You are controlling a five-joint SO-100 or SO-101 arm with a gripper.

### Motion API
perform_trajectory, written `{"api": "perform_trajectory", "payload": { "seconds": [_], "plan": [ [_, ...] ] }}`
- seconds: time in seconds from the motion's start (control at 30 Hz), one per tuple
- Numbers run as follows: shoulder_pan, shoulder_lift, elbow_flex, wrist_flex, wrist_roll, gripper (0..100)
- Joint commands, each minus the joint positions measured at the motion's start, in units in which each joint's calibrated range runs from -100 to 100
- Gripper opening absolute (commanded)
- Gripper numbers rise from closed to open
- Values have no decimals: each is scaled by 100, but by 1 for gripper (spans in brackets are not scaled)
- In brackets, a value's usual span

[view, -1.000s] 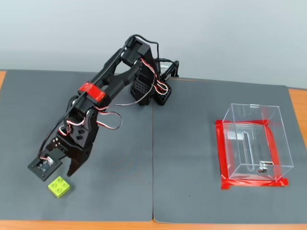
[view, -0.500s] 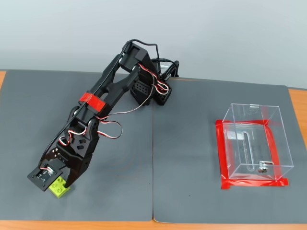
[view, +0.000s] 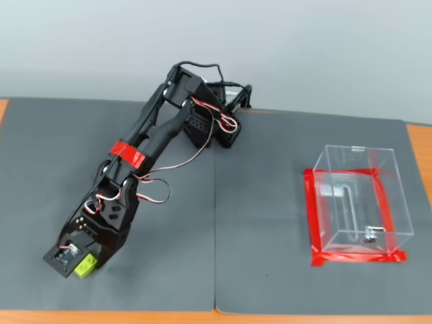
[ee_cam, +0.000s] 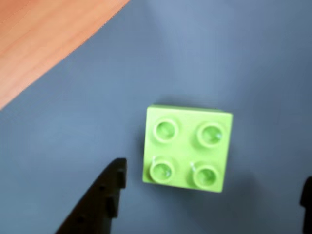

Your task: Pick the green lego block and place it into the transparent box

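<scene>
Arm [view: 155, 142] stretched long and low from its base at the back of the grey mat [view: 270, 270], reaching toward the front left corner in the fixed view, with red tape wrapped round its middle. The gripper [view: 79, 264] hangs just over the green block [ee_cam: 187, 147], which sits flat on the mat, studs up. In the wrist view the fingers stand spread, one dark finger [ee_cam: 100, 200] left of the block and another at the right edge, neither seeming to touch it, though the picture is soft. The clear box [view: 358, 199] stands well apart to the right, on its red tape border.
</scene>
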Motion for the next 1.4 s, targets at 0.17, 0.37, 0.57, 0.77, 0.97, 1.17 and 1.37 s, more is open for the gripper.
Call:
{"api": "perform_trajectory", "payload": {
  "seconds": [0.17,0.37,0.57,0.77,0.97,1.17,1.37],
  "plan": [
    [-14,134,-301,-474,23,39],
    [-44,159,-301,-526,23,39],
    [-89,168,-301,-596,23,39],
    [-59,159,-265,-544,17,39],
    [-29,159,-274,-526,17,39],
    [-21,159,-256,-526,17,21],
    [-21,151,-256,-526,-14,11]
  ]
}}
